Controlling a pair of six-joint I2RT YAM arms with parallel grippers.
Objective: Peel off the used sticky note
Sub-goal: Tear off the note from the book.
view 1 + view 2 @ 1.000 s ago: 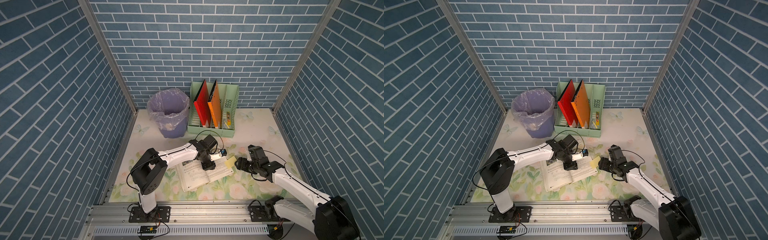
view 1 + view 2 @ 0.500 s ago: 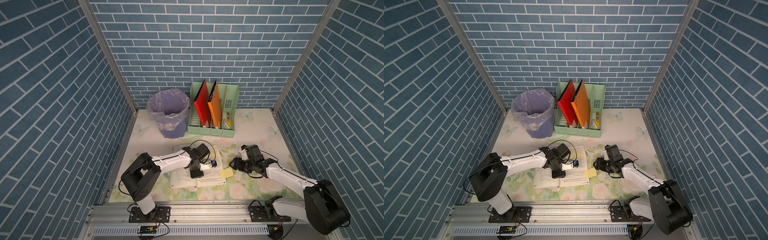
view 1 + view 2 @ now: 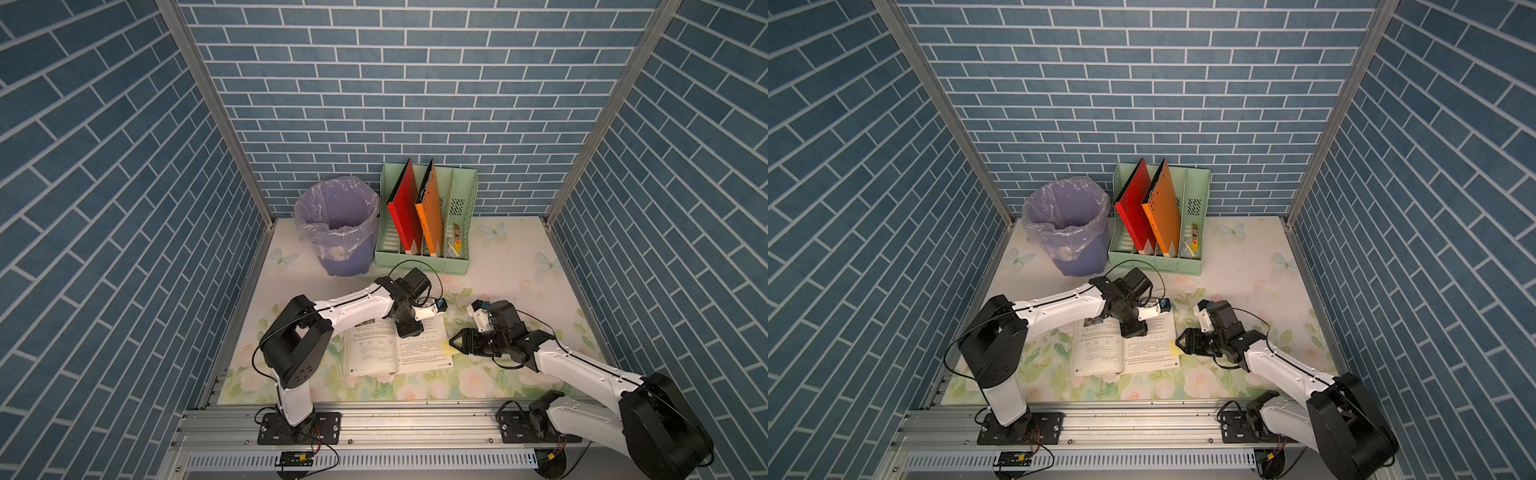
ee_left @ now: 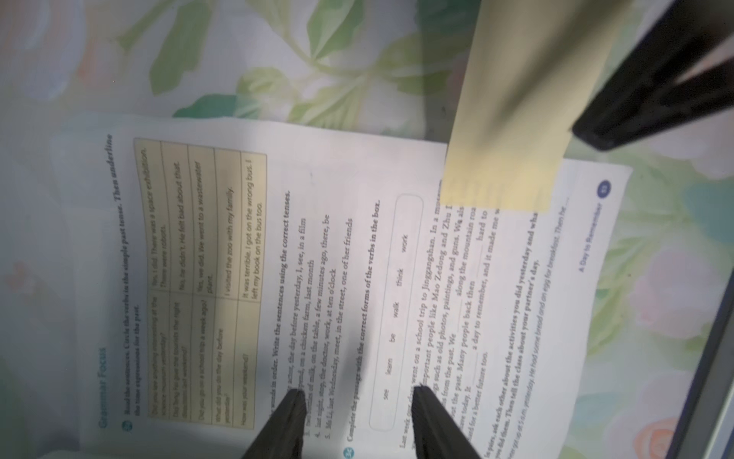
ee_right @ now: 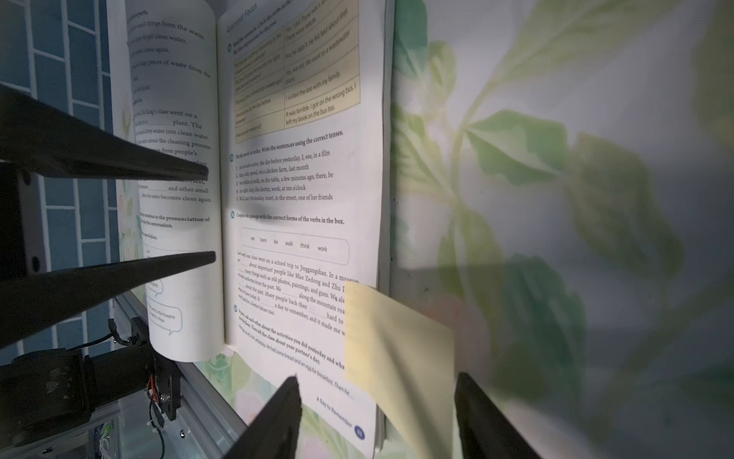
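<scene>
An open book (image 3: 395, 349) (image 3: 1121, 349) lies flat on the floral tabletop. A pale yellow sticky note (image 3: 448, 348) (image 3: 1176, 348) is stuck at the outer edge of its right page, and its free end curls up off the paper (image 5: 397, 349) (image 4: 516, 139). My left gripper (image 3: 409, 330) (image 4: 357, 392) is open, with both tips above the right page and nothing between them. My right gripper (image 3: 456, 343) (image 5: 377, 379) is open at the book's right edge. Its fingers straddle the note's lifted end without pinching it.
A purple bin (image 3: 336, 224) with a plastic liner stands at the back. Beside it is a green file rack (image 3: 461, 208) with a red and an orange folder. An aluminium rail (image 3: 374, 419) runs along the front edge.
The book has gone from askew to lying nearly straight under my left gripper. My right gripper has come down and forward to the note, and its jaws have narrowed somewhat.
</scene>
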